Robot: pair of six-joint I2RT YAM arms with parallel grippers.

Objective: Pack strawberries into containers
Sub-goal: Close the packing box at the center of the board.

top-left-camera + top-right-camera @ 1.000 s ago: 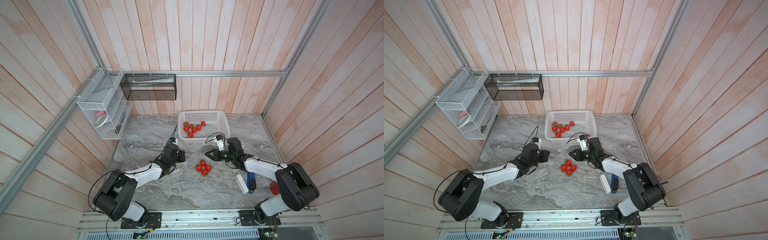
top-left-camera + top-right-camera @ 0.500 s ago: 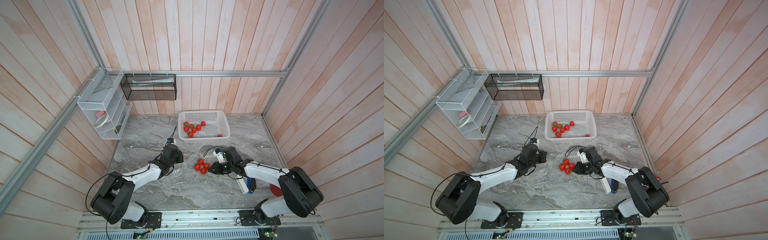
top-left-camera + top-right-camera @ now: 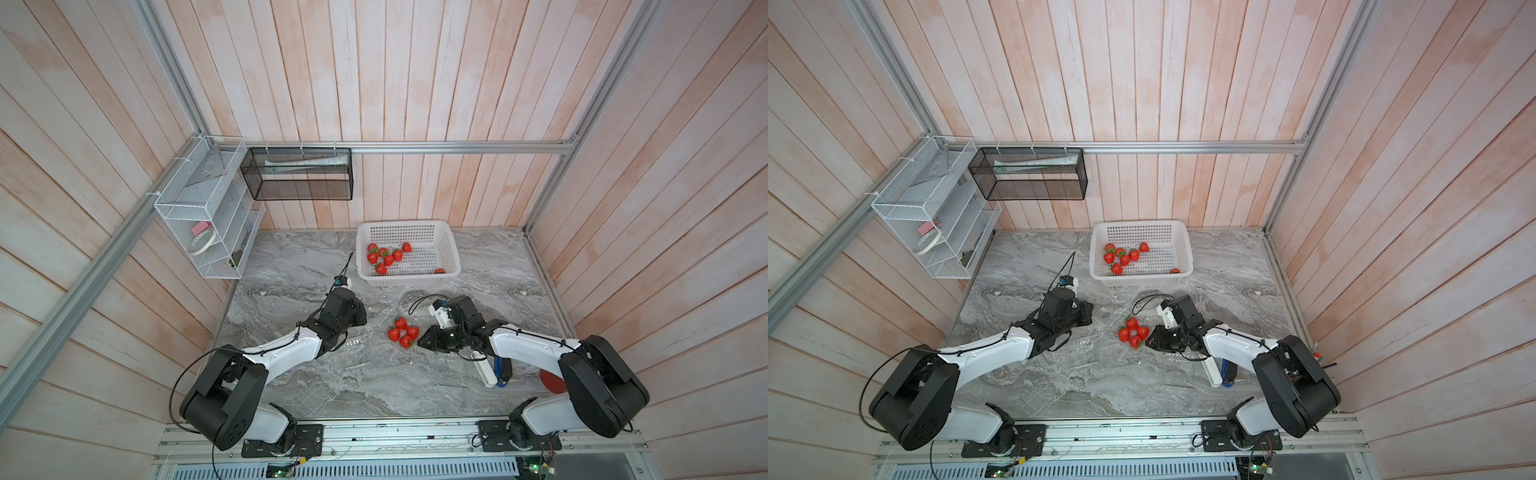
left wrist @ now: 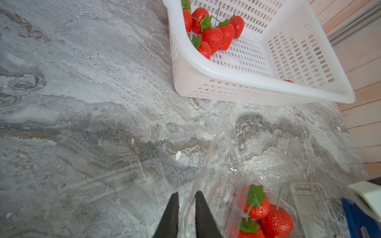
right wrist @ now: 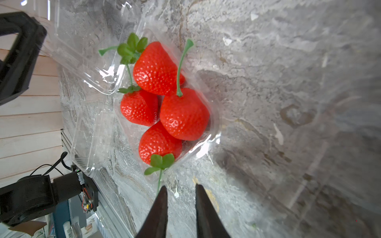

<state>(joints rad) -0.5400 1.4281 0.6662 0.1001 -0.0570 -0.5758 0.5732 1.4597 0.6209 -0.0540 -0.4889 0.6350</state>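
Several strawberries (image 5: 165, 103) lie packed in a clear container (image 5: 213, 134) on the marble; both top views show them at mid-table (image 3: 401, 331) (image 3: 1133, 332). My left gripper (image 4: 187, 198) is shut on the raised edge of that container's clear lid (image 4: 216, 148), to the left of the fruit (image 3: 360, 315). My right gripper (image 5: 180, 190) is open and holds nothing. It is low, just right of the container (image 3: 422, 341) (image 3: 1152, 338), and one strawberry stem reaches to a fingertip. More strawberries (image 3: 386, 257) (image 4: 212, 35) lie in the white basket (image 3: 453, 257).
Another clear container (image 4: 92, 185) lies flat beside my left fingers, and a third (image 4: 307, 197) lies past the fruit. A white and blue object (image 3: 492, 372) and a red cup (image 3: 550, 380) sit under my right arm. Wire racks (image 3: 208, 216) hang on the left wall.
My right gripper came down from near the basket's front to the right side of the filled container, and its jaws stayed as open as before. The left gripper kept its hold and hardly moved.
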